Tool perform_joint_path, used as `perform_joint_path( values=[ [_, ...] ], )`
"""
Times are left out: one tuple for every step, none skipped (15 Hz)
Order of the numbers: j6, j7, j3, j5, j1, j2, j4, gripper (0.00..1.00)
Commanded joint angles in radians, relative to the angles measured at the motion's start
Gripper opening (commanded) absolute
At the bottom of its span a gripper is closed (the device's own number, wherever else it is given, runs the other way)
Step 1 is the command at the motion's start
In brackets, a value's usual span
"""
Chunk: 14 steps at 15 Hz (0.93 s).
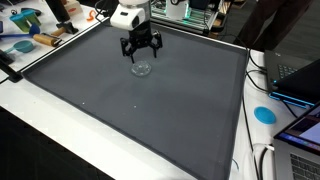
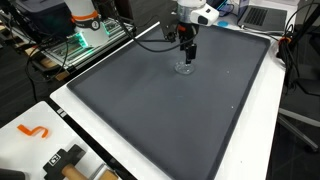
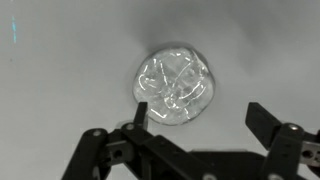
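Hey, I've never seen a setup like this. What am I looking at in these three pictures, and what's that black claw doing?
The claw is the gripper at the end of a robot arm. Two pictures come from cameras standing outside the robot, at different spots. The third comes from a camera on the robot's wrist, looking down past the gripper. A dark mat covers a white table. On the mat lies one small clear thing, perhaps a glass dish, just below the gripper. The gripper is open and holds nothing.
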Motion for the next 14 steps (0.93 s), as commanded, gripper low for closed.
perform_joint_path(
  values=[
    [0.073,0.021,-0.008,-0.048,-0.003,0.04,0.001,1.0],
    [0.085,0.026,-0.011,-0.058,-0.002,0.047,0.002,1.0],
    [0.092,0.039,-0.018,-0.074,0.002,0.053,0.003,1.0],
    [0.1,0.048,-0.023,-0.085,0.004,0.058,0.003,1.0],
    [0.105,0.056,-0.024,-0.093,0.003,0.063,0.004,1.0],
    [0.105,0.071,-0.029,-0.103,0.005,0.067,0.005,1.0],
    [0.106,0.083,-0.032,-0.111,0.006,0.07,0.006,1.0],
    [0.107,0.1,-0.034,-0.119,0.008,0.073,0.007,1.0],
    [0.106,0.11,-0.034,-0.122,0.007,0.076,0.008,1.0],
    [0.104,0.12,-0.033,-0.124,0.006,0.078,0.01,1.0],
    [0.103,0.131,-0.033,-0.128,0.006,0.081,0.011,1.0],
    [0.1,0.141,-0.031,-0.128,0.005,0.083,0.013,1.0],
    [0.1,0.148,-0.028,-0.125,0.003,0.084,0.013,1.0],
    [0.099,0.154,-0.027,-0.124,0.002,0.084,0.014,0.99]
  ],
)
